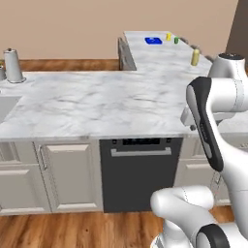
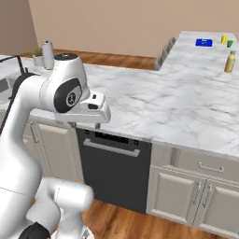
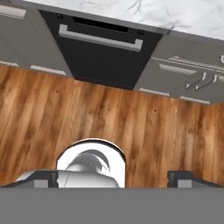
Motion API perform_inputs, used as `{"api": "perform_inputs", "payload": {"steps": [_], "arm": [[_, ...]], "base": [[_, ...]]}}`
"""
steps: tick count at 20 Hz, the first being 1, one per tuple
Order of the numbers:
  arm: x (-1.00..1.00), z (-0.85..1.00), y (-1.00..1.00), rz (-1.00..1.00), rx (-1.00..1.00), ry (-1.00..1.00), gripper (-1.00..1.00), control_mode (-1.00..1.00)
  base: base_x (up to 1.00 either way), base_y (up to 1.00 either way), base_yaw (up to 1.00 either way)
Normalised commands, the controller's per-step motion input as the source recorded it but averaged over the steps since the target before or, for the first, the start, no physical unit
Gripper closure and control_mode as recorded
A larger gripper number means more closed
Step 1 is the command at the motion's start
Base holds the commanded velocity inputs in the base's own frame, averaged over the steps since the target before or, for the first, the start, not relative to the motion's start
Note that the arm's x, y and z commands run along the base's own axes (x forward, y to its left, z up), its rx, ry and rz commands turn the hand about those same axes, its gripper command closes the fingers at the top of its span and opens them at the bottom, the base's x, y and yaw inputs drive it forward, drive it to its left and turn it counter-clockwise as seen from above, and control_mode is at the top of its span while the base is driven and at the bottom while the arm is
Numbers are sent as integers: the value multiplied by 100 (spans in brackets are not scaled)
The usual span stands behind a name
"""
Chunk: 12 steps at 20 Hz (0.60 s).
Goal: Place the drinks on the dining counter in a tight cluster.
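Gripper (image 3: pixel 116 177) wide open — holding nothing.

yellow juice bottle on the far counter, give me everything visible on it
The yellow juice bottle stands upright on the white marble dining counter, near its right edge, alone, apart from the blue item and the small yellow and green cups further back. Its body is a stout dull-yellow cylinder that narrows to a short neck under a pale cap. The material looks like translucent plastic or glass; too small to tell. Any label is unreadable. Nothing touches it but the counter beneath. The right base view shows the same pose.
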Motion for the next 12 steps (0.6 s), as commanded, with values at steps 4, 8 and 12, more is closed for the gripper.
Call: {"api": "perform_inputs", "payload": {"steps": [4,8,12], "arm": [[0,0,0,0,0,0,-100,100],[0,0,0,0,0,0,-100,100],[0,0,0,0,0,0,-100,100]], "base": [[36,100,-6],[14,100,0],[12,100,6]]}}
